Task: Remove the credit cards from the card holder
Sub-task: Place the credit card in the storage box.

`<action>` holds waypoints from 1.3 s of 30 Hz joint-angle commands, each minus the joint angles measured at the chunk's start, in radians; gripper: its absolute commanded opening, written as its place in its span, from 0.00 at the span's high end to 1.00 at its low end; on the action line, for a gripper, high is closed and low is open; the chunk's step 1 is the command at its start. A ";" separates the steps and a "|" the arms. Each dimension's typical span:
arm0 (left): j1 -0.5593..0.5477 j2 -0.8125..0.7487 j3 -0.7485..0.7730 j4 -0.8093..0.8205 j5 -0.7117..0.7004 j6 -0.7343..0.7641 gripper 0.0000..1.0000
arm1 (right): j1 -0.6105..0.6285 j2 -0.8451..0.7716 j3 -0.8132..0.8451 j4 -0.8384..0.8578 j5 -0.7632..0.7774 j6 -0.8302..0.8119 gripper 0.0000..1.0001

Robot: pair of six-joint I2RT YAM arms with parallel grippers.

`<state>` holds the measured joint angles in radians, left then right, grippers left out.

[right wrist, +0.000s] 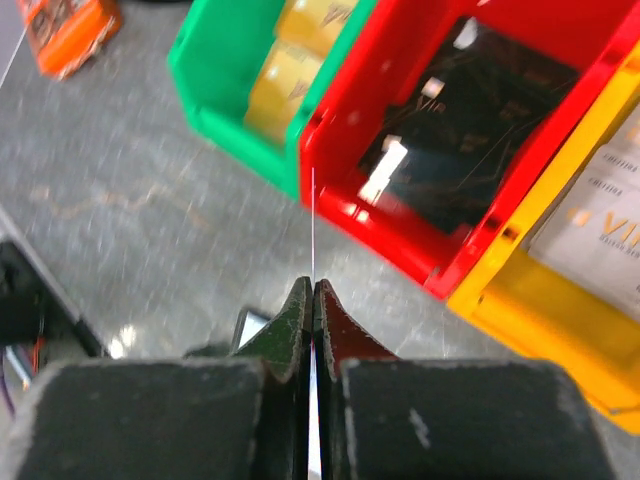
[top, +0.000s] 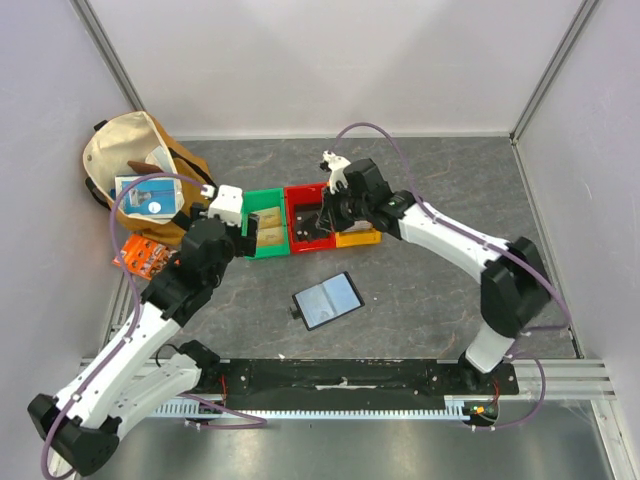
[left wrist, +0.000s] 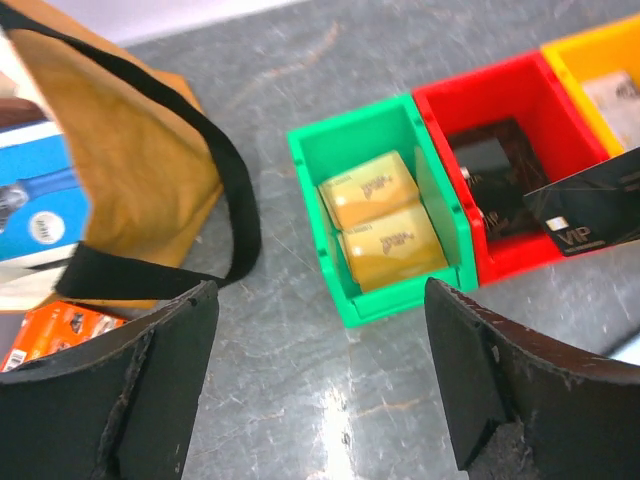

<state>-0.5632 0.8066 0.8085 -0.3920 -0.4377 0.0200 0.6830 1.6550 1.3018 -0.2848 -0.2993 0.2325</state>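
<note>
- Grey, stone-veined table [top: 430,170] carries everything. The red bin [top: 303,192] near its middle is the mark for every place below. As I read it, the step in hand is dropping a pulled card into that bin.
- The right arm [top: 450,240] comes in from the right of the red bin, elbow bent and forearm stretched leftward. Its wrist ends above the bin.
- The left arm [top: 150,320] slants up from the near left and stops left of the red bin, beside the green bin [left wrist: 310,180] that touches it. It would do best to hold off there, clear of the drop.
- The card holder [top: 327,300] lies open and flat on the near side of the red bin, apart from it. Neither gripper touches it. Whether any cards remain inside is too small to tell.
- The left gripper [left wrist: 320,290] gapes wide and carries nothing, looking down at the green bin.
- The right gripper [right wrist: 312,285] is pinched tight on a black card [left wrist: 590,215], gripping one end.
- That card hangs over the near side of the red bin, where dark cards already lie. From the right wrist it shows only as a thin edge. A good release seems to need the card fully inside the red walls, lowered close to the stack. The fingers should part only slightly, so the card drops flat and does not catch the rim shared with the yellow bin [right wrist: 560,300].
</note>
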 commanded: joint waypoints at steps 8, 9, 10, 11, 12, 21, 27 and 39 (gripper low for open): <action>0.019 -0.113 -0.063 0.179 -0.188 -0.048 0.08 | -0.005 0.322 0.267 0.021 0.143 0.252 1.00; 0.020 -0.112 -0.062 0.179 -0.187 -0.049 0.08 | -0.005 0.339 0.275 0.022 0.138 0.260 1.00; 0.019 -0.112 -0.060 0.176 -0.185 -0.052 0.08 | -0.005 0.353 0.283 0.022 0.128 0.264 1.00; 0.022 -0.112 -0.060 0.176 -0.182 -0.054 0.08 | -0.005 0.368 0.289 0.022 0.120 0.269 1.00; 0.022 -0.109 -0.060 0.176 -0.176 -0.054 0.08 | -0.005 0.380 0.297 0.021 0.111 0.274 1.00; 0.031 -0.109 -0.057 0.168 -0.151 -0.068 0.09 | -0.005 0.324 0.245 -0.019 0.290 0.274 0.68; 0.031 -0.087 -0.046 0.156 -0.072 -0.087 0.11 | 0.022 0.157 0.139 -0.036 0.399 0.197 0.37; 0.032 -0.015 0.007 0.029 0.074 -0.215 0.13 | 0.257 -0.152 -0.272 -0.050 0.581 0.205 0.25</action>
<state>-0.5358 0.7712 0.7578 -0.3168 -0.4431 -0.0830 0.8795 1.5463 1.1271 -0.3157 0.1848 0.4202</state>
